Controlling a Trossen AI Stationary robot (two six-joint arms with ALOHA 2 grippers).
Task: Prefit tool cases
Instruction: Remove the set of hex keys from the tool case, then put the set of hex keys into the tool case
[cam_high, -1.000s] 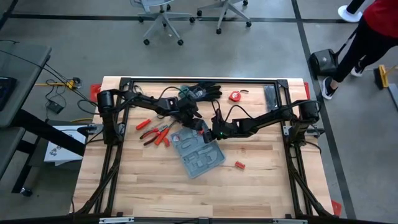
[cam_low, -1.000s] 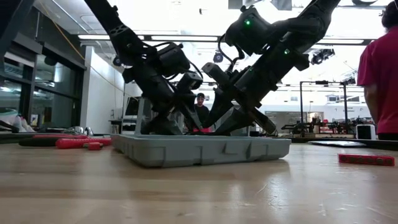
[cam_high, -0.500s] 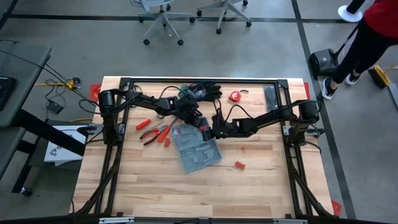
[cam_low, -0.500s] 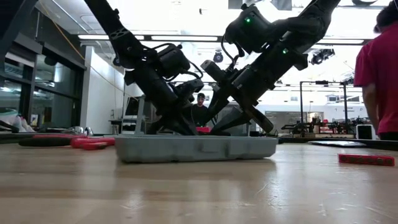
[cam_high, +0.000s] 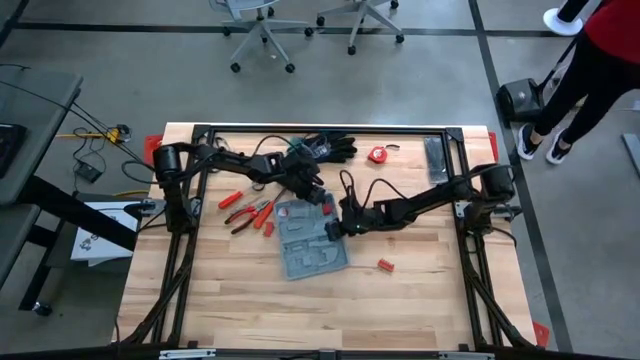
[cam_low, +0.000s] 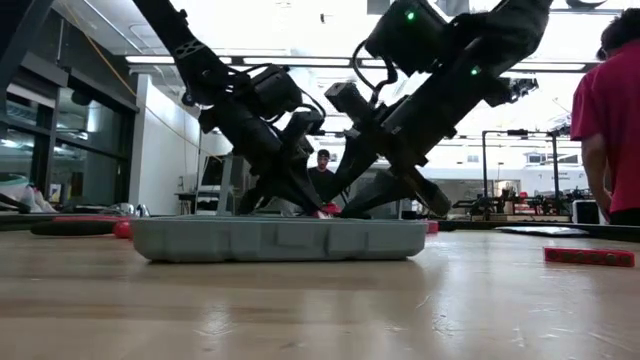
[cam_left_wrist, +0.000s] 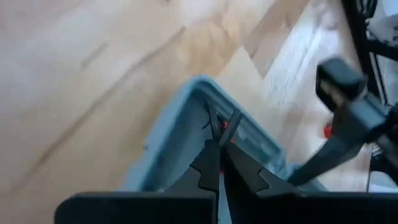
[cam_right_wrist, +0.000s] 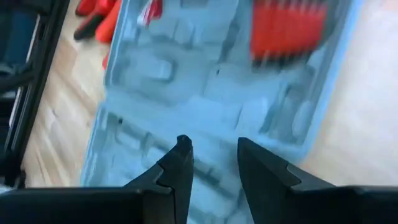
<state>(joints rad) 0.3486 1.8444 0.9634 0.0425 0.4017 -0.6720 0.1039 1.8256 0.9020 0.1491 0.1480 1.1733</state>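
on the table (cam_high: 220, 290), the tool case (cam_high: 312, 240) has swung squarer.

Grey concrete floor (cam_high: 420, 90) lay all around; two office chairs (cam_high: 262, 22) stood behind, and bright ceiling lights (cam_low: 300, 62) glared overhead.

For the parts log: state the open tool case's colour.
Grey-blue; the tool case shows best in the right wrist view.

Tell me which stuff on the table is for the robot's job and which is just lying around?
For the job:
- grey-blue plastic tool case, lying open
- left gripper, shut at the case's edge
- right gripper, over the case

Just lying around:
- red-handled pliers
- black-and-green gloves
- small red tape measure
- small red piece
- narrow dark flat bar
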